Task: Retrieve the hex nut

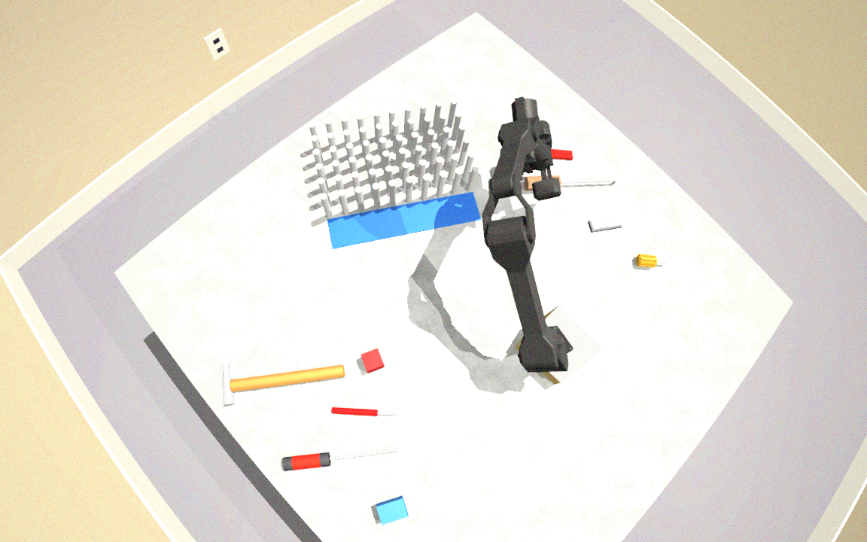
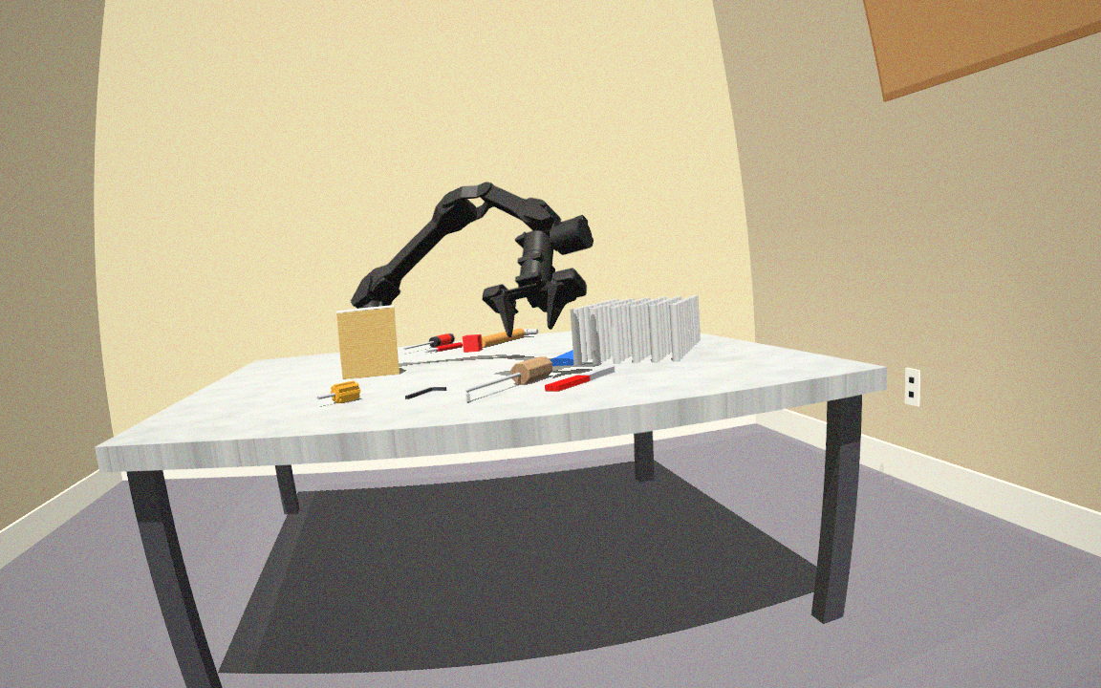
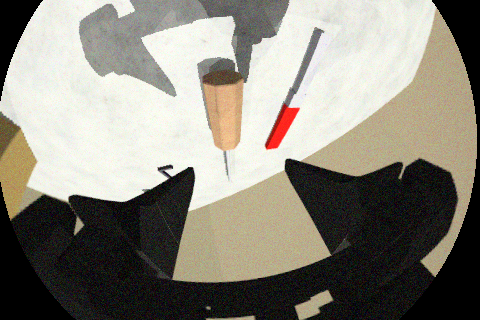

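Presently: gripper (image 1: pixel 535 183) (image 2: pixel 530 332) (image 3: pixel 240 168) wide, nothing held | wooden handle (image 1: pixel 543 182) (image 2: pixel 532 370) (image 3: pixel 223 112) best straddled evenly, lowered onto vertically, then squeezed | hooked tool lies below the fingers, beside the red-handled tool (image 1: pixel 561 154) (image 2: pixel 567 382) (image 3: pixel 282 127), outside the spacers (image 1: pixel 393 158) (image 2: pixel 636 329) (nut not discernible)

Open hand (image 1: pixel 546 176) (image 2: pixel 529 332) (image 3: pixel 240 168) apparently pointing downward.
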Controlling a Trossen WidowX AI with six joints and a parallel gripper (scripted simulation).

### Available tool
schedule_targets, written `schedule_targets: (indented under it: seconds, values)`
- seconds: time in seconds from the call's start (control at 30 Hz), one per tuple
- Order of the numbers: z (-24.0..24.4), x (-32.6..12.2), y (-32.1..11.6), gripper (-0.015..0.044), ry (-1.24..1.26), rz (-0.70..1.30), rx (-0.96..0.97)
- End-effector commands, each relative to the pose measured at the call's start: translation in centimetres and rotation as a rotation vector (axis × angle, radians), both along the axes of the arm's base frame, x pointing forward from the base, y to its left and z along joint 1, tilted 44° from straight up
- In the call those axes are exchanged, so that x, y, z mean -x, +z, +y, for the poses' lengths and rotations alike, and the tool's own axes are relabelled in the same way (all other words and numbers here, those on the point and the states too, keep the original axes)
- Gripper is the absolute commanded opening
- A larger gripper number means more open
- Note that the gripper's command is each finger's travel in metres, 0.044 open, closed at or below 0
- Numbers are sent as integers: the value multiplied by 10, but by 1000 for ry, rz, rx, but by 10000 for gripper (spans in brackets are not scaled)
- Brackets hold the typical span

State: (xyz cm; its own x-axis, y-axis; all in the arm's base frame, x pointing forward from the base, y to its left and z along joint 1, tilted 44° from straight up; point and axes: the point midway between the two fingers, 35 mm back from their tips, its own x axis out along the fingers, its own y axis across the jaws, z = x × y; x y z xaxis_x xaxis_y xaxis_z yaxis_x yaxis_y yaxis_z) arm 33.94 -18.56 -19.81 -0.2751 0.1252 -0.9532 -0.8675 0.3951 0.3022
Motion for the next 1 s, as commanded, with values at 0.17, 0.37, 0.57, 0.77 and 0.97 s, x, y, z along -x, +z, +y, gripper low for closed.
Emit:
schedule_targets:
  seconds: [0.17, 0.37, 0.57, 0.77, 0.97]
  values:
    - [0, 0, -2, 280, -7, 2, -1]
    - [2, 0, -3, 280, -7, 2, -1]
    - [9, 0, -11, 280, -7, 2, -2]
    - [15, 1, -18, 280, -7, 2, -2]
    - [22, 2, -26, 280, -7, 2, -3]
